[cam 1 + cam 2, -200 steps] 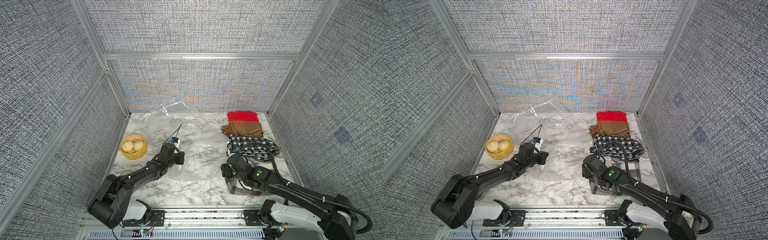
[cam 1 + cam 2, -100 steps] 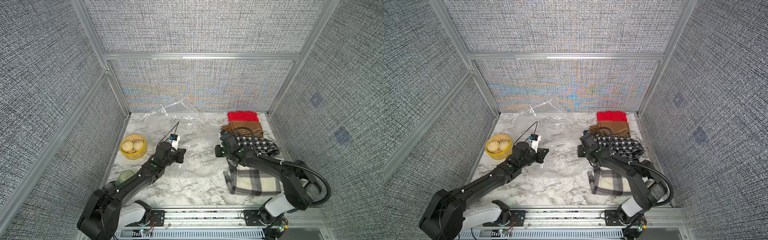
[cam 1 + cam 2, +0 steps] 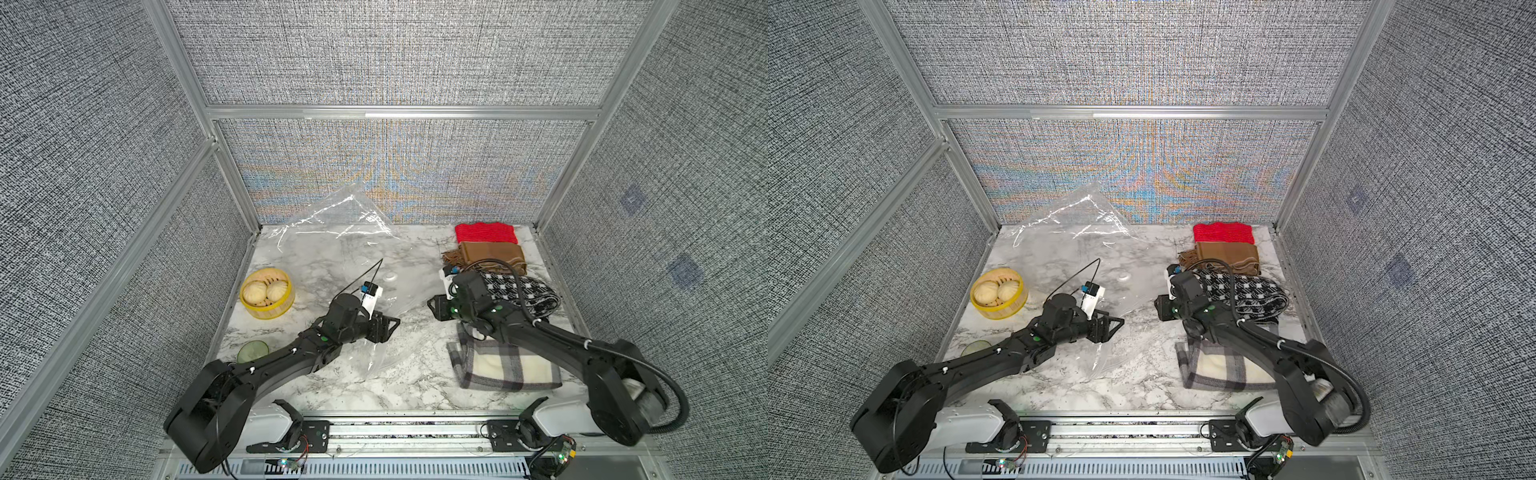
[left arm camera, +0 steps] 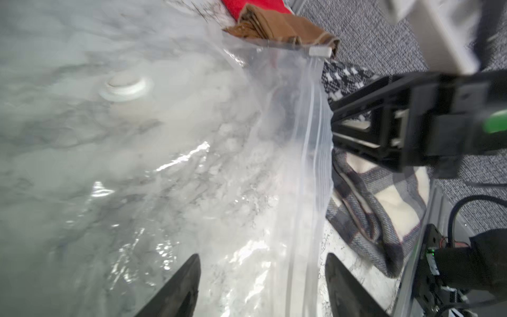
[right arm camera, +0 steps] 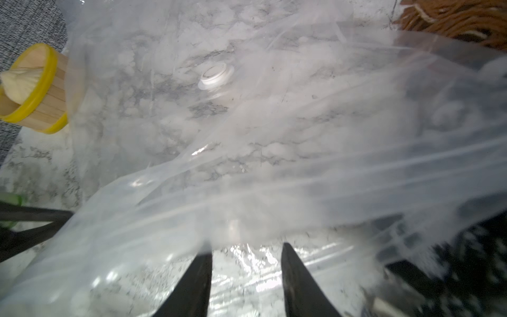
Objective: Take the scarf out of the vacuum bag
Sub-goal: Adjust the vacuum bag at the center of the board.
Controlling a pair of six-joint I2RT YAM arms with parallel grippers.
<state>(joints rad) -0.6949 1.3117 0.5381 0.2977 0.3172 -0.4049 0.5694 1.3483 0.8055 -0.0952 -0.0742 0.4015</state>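
Note:
The clear vacuum bag [image 3: 332,249] [image 3: 1067,245] stretches across the table's middle, its mouth raised off the table and one corner propped on the back wall. Its white valve cap [image 3: 390,276] [image 4: 124,85] [image 5: 216,75] faces up. A cream-and-grey plaid scarf [image 3: 507,365] [image 3: 1221,370] [image 4: 384,205] lies outside the bag at the front right. My left gripper [image 3: 390,326] [image 4: 262,263] is open, and the bag's zip edge [image 4: 310,164] runs between its fingers. My right gripper [image 3: 434,307] [image 5: 247,255] faces it from the right. Its fingers stand apart over crinkled film, gripping nothing that I can see.
A yellow-rimmed steamer basket [image 3: 267,293] with buns sits at the left. A green slice [image 3: 252,351] lies in front of it. Red [image 3: 485,232], brown [image 3: 486,253] and black-and-white checked [image 3: 519,291] scarves are stacked at the back right. Fabric walls enclose three sides.
The right arm swung from the front right back to the bag's mouth, leaving the plaid scarf on the table. The left gripper opened and let go of the bag's edge.

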